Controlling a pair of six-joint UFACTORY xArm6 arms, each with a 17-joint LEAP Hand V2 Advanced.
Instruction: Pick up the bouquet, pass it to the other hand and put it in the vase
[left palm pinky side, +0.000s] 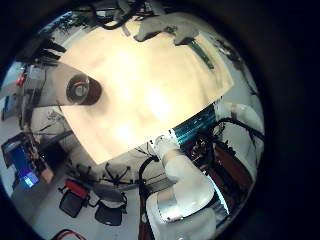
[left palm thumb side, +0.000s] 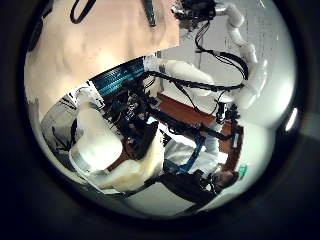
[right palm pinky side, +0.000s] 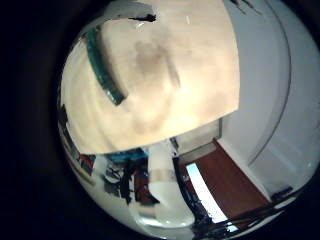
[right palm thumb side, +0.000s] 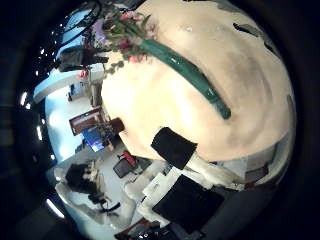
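Strong overhead light washes the pale table almost white in the left palm views, with glare at its middle. Every view bulges, bending the table's edges into curves, and darkens to black round its rim. The stem looks soft.

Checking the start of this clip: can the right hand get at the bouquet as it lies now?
Probably yes. In the right hand's palm views the bouquet lies flat on bare table, green stems out and flowers at the edge, with nothing on or beside it. The vase stands apart, seen in a left palm view and, small, in a right one.
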